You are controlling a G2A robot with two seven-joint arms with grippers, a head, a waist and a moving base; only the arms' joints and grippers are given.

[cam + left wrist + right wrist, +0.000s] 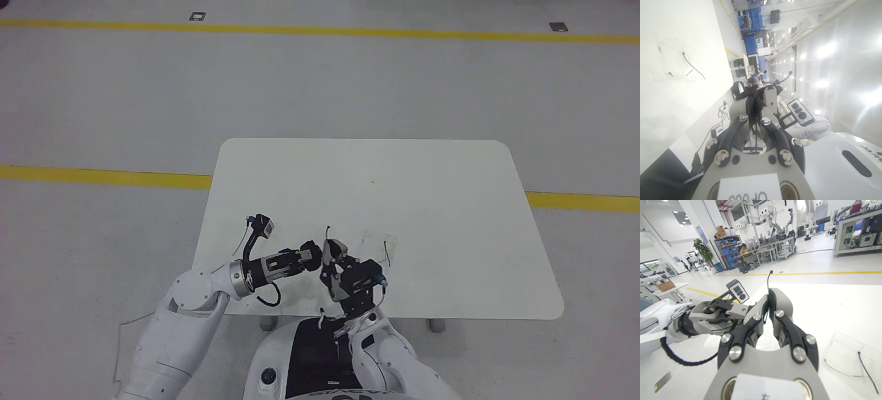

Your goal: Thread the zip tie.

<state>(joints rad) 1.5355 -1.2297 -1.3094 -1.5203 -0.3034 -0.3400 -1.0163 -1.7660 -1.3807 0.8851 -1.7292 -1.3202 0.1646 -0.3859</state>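
Note:
A thin black zip tie (769, 283) stands upright between my two grippers, its head at the upper end. My right gripper (769, 299) is shut on the strap well below the head. My left gripper (753, 103) meets it from the side, jaws shut, with the strap's lower part (755, 135) running back between its fingers toward the palm. In the top view both grippers, left (316, 257) and right (335, 262), are pressed together above the table's near edge, with the zip tie (327, 236) poking up between them.
A clear flat tray (378, 248) lies on the white table (400, 190) just beyond the right gripper. It holds another black zip tie (866, 369), which also lies in the tray (676, 62) in the left wrist view.

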